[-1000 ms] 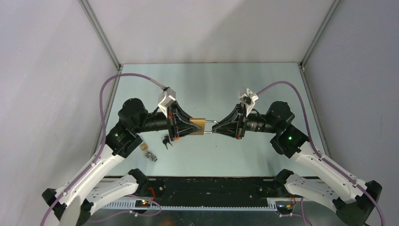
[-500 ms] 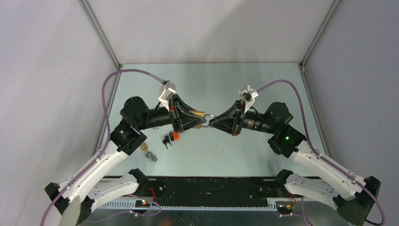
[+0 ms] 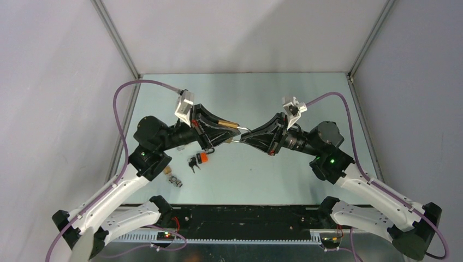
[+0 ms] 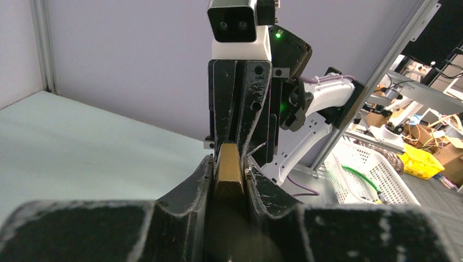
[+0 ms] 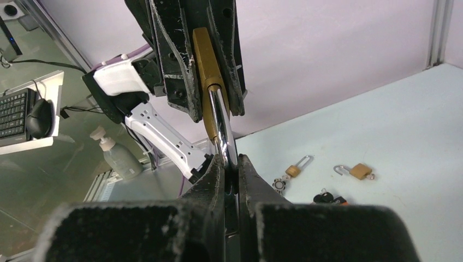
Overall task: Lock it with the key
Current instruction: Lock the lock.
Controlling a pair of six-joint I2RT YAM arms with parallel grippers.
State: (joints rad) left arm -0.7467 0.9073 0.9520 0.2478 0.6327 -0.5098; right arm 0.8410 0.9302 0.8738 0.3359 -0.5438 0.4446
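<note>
Brass is what my left end effector (image 4: 229,162) has hold of: its jaws stand partly open, clamped flat against the two faces of the padlock (image 4: 228,176) body, which fills the gap between them. My right end effector (image 5: 230,164) is closed almost all the way, its tips pinching the chrome shackle (image 5: 221,123) at its far bend, away from the body. The two end effectors meet tip to tip from opposite sides, so the padlock hangs between them in the air above the middle of the pale green surface (image 3: 284,103), touching nothing else. In the top view the lock is tilted, its brass end raised toward the far left and the shackle end lower toward the right. Both wrist views show it edge-on, and I cannot tell whether the shackle is seated in the body or sprung free. The bunch of keys (image 3: 193,162) with its orange tag (image 3: 203,158) lies on the surface below my left forearm, well apart from both end effectors. Near it, toward the left front edge, a small brass padlock (image 5: 297,168) and a second small padlock (image 5: 357,171) rest on the surface, each with its shackle swung open, and a small silvery piece (image 5: 280,185) lies just beside the first.
</note>
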